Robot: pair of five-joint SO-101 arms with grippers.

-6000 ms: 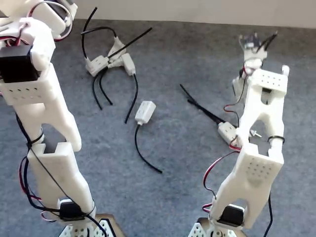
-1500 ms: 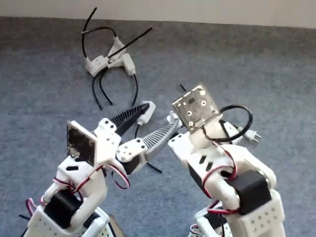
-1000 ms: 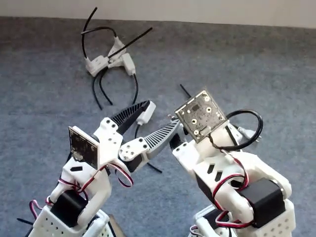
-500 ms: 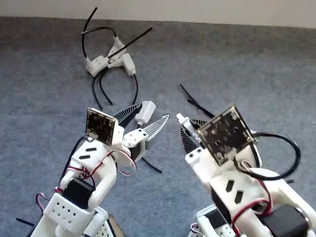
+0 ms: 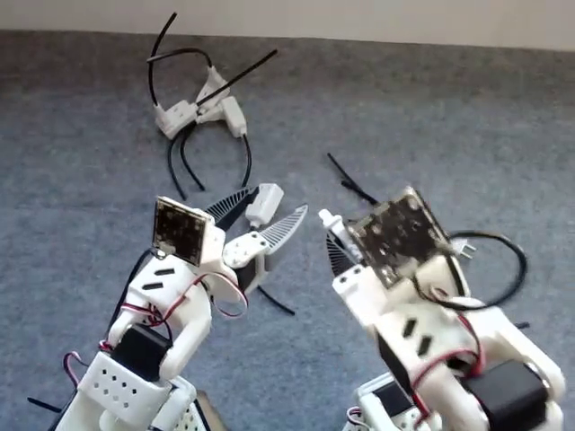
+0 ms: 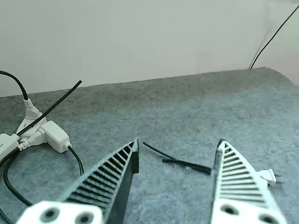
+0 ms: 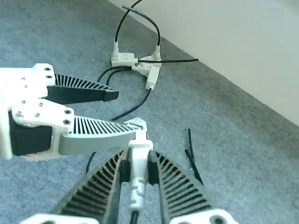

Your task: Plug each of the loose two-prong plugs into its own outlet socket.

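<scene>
My right gripper [image 7: 138,157] is shut on a white connector [image 7: 138,170] that stands up between its ribbed fingers; in the high view the connector [image 5: 330,223] pokes out above the carpet. Its black cable runs down between the fingers; a separate loose two-prong plug [image 5: 463,245] lies beside the right arm. My left gripper [image 5: 258,223] is open well above the carpet, overlapping a white outlet socket [image 5: 264,203] in the high view. From the left wrist, its fingers [image 6: 117,175] spread wide with nothing between them, and the two-prong plug [image 6: 270,176] shows just beside the right finger.
A cluster of joined white connectors [image 5: 202,112] with black cables lies at the back left. Loose black cable ends [image 5: 352,185] lie on the grey carpet [image 5: 431,117] between the arms. A pale wall [image 6: 140,37] borders the far edge.
Over the last half second the right wrist has turned and shifted slightly left with the connector, and the black cable loop swung in closer. The left arm barely moved.
</scene>
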